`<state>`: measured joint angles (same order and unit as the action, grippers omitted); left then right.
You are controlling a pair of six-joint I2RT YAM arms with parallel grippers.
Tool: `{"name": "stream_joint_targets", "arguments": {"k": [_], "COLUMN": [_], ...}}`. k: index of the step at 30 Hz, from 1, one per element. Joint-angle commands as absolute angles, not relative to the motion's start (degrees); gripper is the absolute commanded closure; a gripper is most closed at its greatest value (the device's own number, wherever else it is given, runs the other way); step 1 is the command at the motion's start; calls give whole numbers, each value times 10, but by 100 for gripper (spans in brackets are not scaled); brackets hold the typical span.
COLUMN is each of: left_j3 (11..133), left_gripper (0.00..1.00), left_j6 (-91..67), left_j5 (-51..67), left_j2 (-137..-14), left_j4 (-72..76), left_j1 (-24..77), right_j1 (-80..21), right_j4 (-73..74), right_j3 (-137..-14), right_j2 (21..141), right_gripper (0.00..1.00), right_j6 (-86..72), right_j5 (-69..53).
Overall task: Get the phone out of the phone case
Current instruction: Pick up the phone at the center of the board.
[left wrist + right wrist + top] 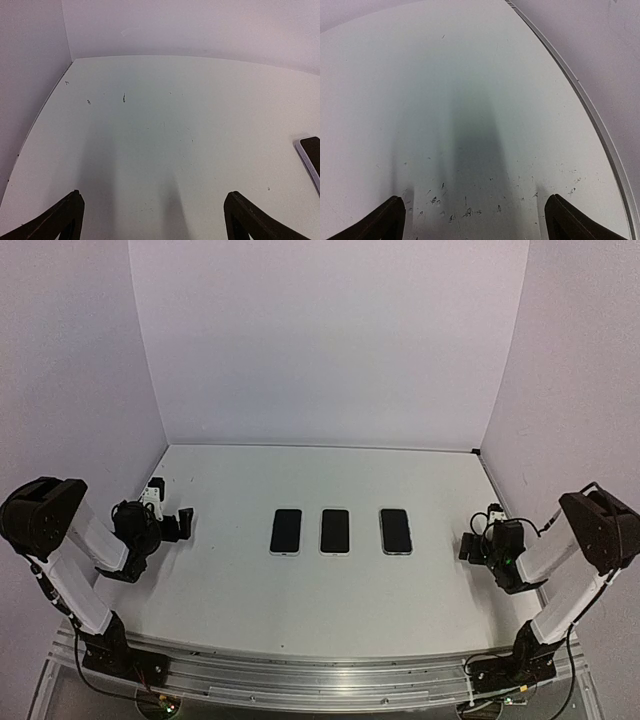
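Note:
Three phones with black screens lie face up in a row mid-table: the left phone (pixel 286 531), the middle phone (pixel 335 531) and the right phone (pixel 396 531). Each has a pale rim; I cannot tell which rim is a case. The left phone's corner (pixel 311 155) shows at the right edge of the left wrist view. My left gripper (pixel 186 524) is open and empty, low over the table left of the phones; its fingertips (pixel 70 210) stand wide apart. My right gripper (pixel 466 546) is open and empty, right of the phones, with its fingertips (pixel 560 212) wide apart.
White table (pixel 330 590) enclosed by white walls at back and sides. The right wall's base edge (pixel 590 107) runs close by the right gripper. The left wall corner (pixel 67 60) lies ahead of the left gripper. A metal rail (pixel 320 675) runs along the near edge.

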<state>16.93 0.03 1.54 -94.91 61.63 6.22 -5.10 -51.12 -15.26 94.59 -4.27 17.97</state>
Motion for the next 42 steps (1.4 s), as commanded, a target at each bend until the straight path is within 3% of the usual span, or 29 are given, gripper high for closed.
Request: {"name": "stream_joint_targets", "arguments": {"k": [1,4,7,9,13,16,21,24,30,36,42], "left_j3": [184,184,187,240,438,511,585,610,635,705,799], "left_gripper": [0,0,0,0,2,12,35,49,58,59,72], "left_j6": [5,5,9,17,-26,-97,-153,-186,-247,-221,-210], "left_j5": [20,23,37,58,117,196,268,280,274,222,226], "left_j2": [-947,-948,-928,-886,-872,-886,-939,-970,-1037,-1102,-1196], "left_j4": [644,646,630,503,177,67,-56,-87,-83,-96,-178], "left_j1": [64,63,64,64,65,73,153,199,237,273,273], "right_j1": [-49,-49,-49,-49,-56,-105,-251,-312,-419,-447,-458], "right_j4": [-349,-219,-152,-80,32,83,112,115,119,120,118], "right_j3": [-240,-336,-415,-464,-564,-619,-694,-747,-873,-963,-1026], "right_j2": [891,854,832,830,851,873,931,992,1124,1241,1324], "right_gripper": [2,2,2,4,25,32,35,42,44,48,50], "right_j6": [-46,-68,-94,-132,-242,-298,-359,-426,-450,-477,-494], "right_j5": [208,238,171,98,-39,-56,-20,-25,-33,-53,-78]}}
